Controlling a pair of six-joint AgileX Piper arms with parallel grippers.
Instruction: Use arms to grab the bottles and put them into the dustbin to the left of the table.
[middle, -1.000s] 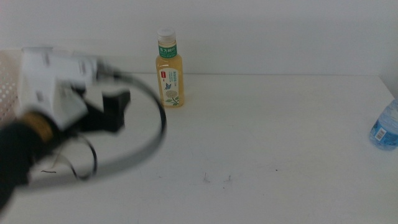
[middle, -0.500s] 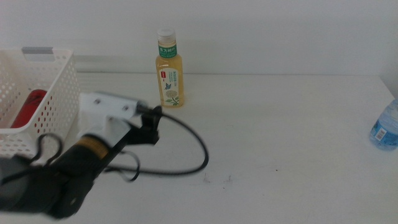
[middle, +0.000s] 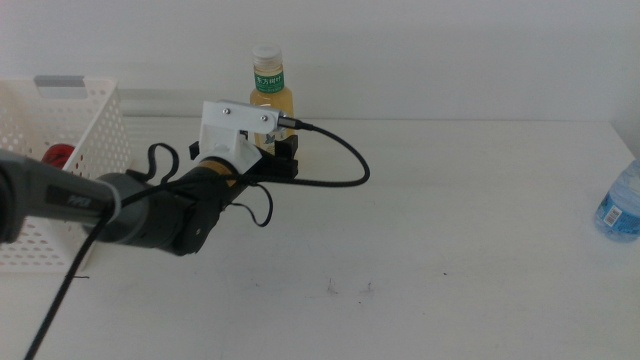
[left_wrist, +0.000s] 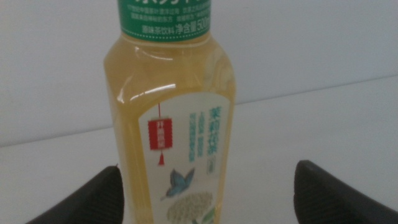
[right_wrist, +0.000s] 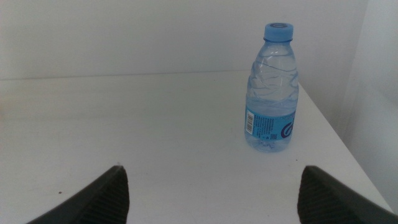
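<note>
Left gripper (left_wrist: 205, 193) spread — tea bottle (left_wrist: 171, 118) just ahead.

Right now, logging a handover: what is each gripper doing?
Left gripper: open, just in front of the tea bottle, not yet closed.
Right gripper: open, holding nothing, facing the water bottle.

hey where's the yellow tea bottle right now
In the middle view the yellow tea bottle stands upright at the table's far edge, left of centre, right of the white basket, with the open left gripper right in front of it.
</note>
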